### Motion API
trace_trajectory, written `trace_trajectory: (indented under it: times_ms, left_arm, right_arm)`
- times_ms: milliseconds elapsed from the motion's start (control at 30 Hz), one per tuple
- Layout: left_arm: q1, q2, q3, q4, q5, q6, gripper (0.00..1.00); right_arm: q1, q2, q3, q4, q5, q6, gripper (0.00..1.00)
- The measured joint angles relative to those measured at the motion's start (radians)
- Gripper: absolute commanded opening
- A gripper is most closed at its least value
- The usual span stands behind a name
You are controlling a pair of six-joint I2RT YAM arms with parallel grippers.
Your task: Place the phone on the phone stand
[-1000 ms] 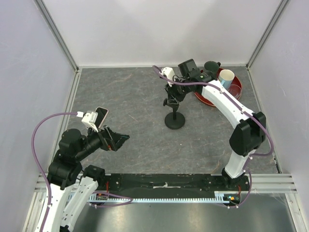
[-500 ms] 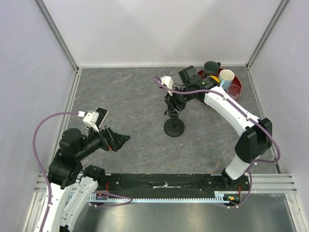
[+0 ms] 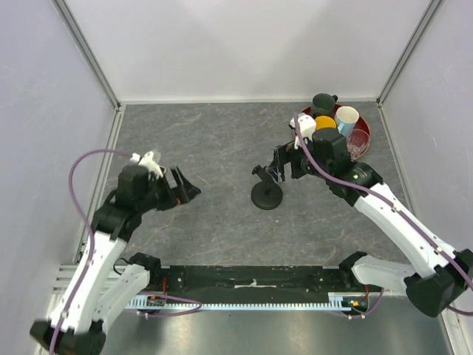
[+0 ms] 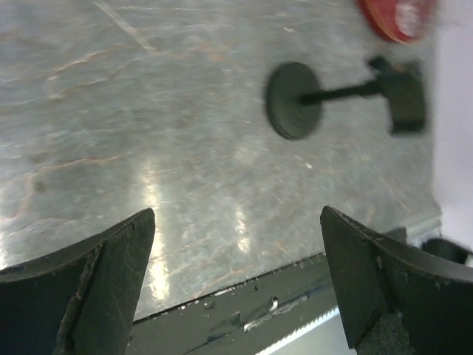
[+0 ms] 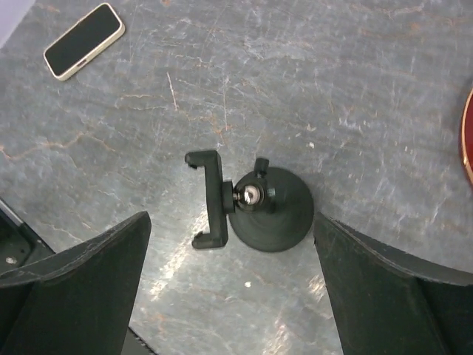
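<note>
The phone (image 5: 83,41), black screen in a pale case, lies flat on the table at the upper left of the right wrist view. In the top view my left arm hides it. The phone stand (image 3: 266,195) stands upright mid-table on its round base (image 5: 272,211), and its cradle (image 5: 209,200) is empty. My right gripper (image 3: 278,168) hangs open just above the stand, touching nothing (image 5: 230,219). My left gripper (image 3: 186,186) is open and empty over the left of the table. Its wrist view shows the stand (image 4: 294,100) far ahead, beyond the open gripper (image 4: 236,216).
A red tray (image 3: 363,142) at the back right holds a white-and-blue cup (image 3: 346,118), a yellow cup (image 3: 325,123), a dark mug (image 3: 323,101) and a clear cup (image 3: 358,140). White walls enclose the table. A black rail (image 3: 251,279) runs along the near edge.
My right gripper opened, let go of the stand and drew back to the right. The stand stayed upright. My left arm swung forward and now covers the phone in the top view.
</note>
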Motion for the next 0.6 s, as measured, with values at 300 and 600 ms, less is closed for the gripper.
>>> trace_trajectory:
  times_ms: [300, 600]
  left_arm:
    - [0.122, 0.457, 0.225, 0.070, 0.001, -0.036, 0.94]
    - [-0.137, 0.721, 0.355, 0.301, 0.219, -0.039, 1.00]
  right_arm:
    - [0.013, -0.116, -0.187, 0.108, 0.019, 0.163, 0.80]
    - [0.069, -0.109, -0.381, 0.214, -0.014, 0.235, 0.89]
